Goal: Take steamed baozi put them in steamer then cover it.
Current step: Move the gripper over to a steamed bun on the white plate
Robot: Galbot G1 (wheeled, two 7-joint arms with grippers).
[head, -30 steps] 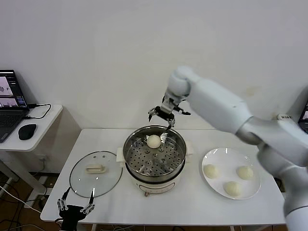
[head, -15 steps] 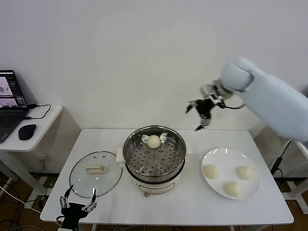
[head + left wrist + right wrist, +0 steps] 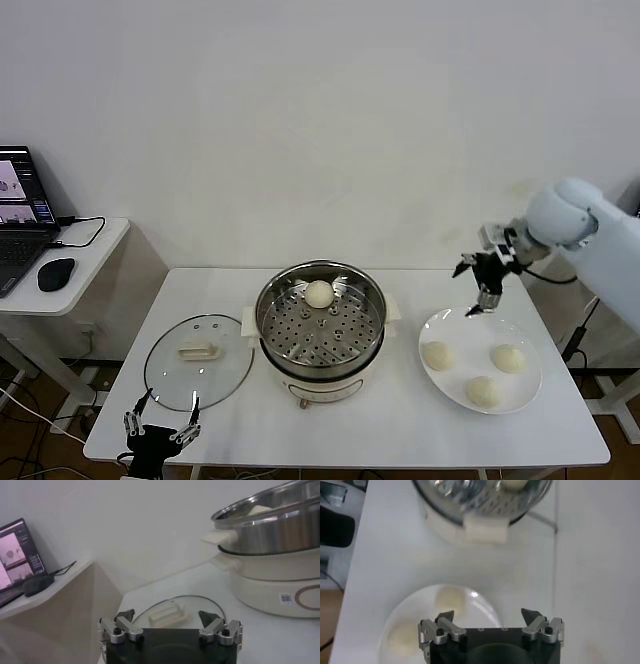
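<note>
One bun [image 3: 319,293] sits at the far side of the steamer [image 3: 320,325] tray; in the right wrist view the picture's edge cuts it off. Three buns [image 3: 482,391] lie on the plate [image 3: 440,329]. The right gripper [image 3: 483,280] hovers above the plate's far rim, jaws apart and empty. The left gripper [image 3: 158,432] waits at the surface's [image 3: 400,425] near edge, jaws apart, its body partly out of the head view. The glass lid [image 3: 199,361] lies beside the steamer.
</note>
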